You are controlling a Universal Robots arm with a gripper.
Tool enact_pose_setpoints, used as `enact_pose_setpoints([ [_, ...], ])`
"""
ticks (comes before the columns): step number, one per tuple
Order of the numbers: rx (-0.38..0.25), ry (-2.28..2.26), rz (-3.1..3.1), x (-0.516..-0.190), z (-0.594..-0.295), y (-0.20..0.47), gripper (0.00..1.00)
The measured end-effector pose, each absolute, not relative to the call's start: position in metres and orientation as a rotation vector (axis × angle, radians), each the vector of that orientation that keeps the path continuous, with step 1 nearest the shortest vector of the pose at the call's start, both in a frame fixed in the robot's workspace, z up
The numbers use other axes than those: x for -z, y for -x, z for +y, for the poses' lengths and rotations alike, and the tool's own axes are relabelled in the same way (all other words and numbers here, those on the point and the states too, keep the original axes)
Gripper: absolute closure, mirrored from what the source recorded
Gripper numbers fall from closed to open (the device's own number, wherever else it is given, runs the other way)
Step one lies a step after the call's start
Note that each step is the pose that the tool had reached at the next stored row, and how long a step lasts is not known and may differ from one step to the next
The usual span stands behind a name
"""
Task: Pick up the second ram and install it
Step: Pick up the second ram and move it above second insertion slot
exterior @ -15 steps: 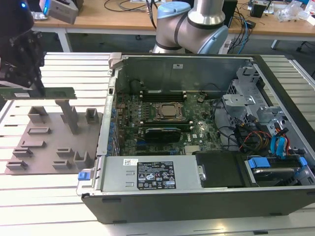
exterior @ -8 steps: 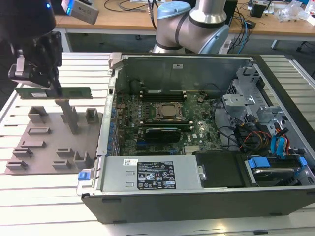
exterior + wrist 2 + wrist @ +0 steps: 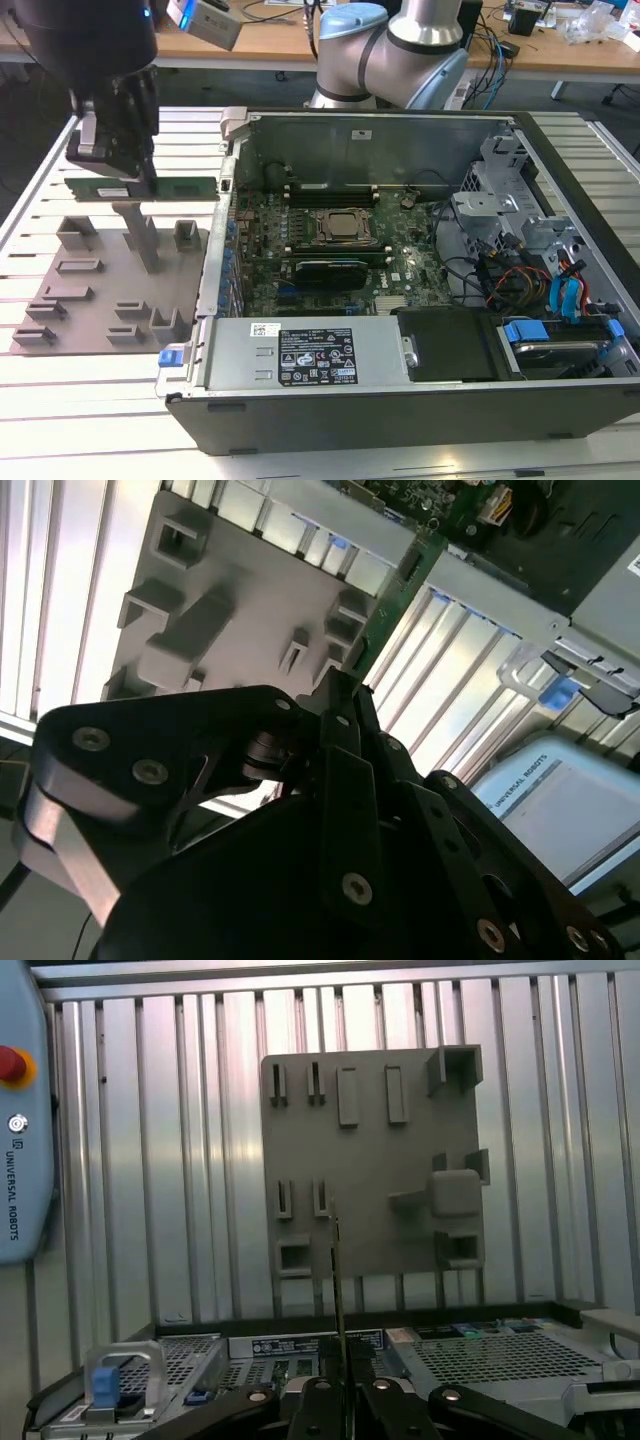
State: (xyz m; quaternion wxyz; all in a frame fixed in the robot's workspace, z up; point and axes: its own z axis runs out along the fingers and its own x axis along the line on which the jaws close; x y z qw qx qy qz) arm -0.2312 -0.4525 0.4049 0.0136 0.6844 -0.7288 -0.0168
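The jaws are drawn in narrow and clamp the second ram [image 3: 185, 187] by its upper long edge, a little off the middle of its length. In the first wrist view we see the stick edge-on as a thin dark line [image 3: 335, 1250] running out from between the fingers. We take that as a sign that the board sits flat against both pads and is not skewed.

In the exterior view the stick hangs level, with its free long edge facing down. We judge this hold is chosen so that the contact edge is left bare and square for a slot.

It hangs over the grey holder plate [image 3: 95, 285], high up and to one side of a tall upright block [image 3: 140, 235] near the plate's middle. The stick is well clear of that block, though the two seem close in this view. The other blocks on the plate stand lower and apart from the stick. We judge they are cradles that stand parts on edge so they can be grasped from above.

The plate lies flat on the slatted metal surface [image 3: 100, 420]. Just beside the plate, on the exterior view's right, the open computer case [image 3: 350, 135] lies on its side. Its motherboard [image 3: 400, 270] and processor socket [image 3: 345, 227] face up, well apart from the stick. The task's stick is therefore in the grasp but not yet installed.
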Motion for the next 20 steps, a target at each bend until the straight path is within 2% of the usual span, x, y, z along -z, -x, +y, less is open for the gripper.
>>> enact_pose_setpoints([
  [20, 0.057, -2.129, -2.268, -0.405, -0.448, 0.134, 0.86],
])
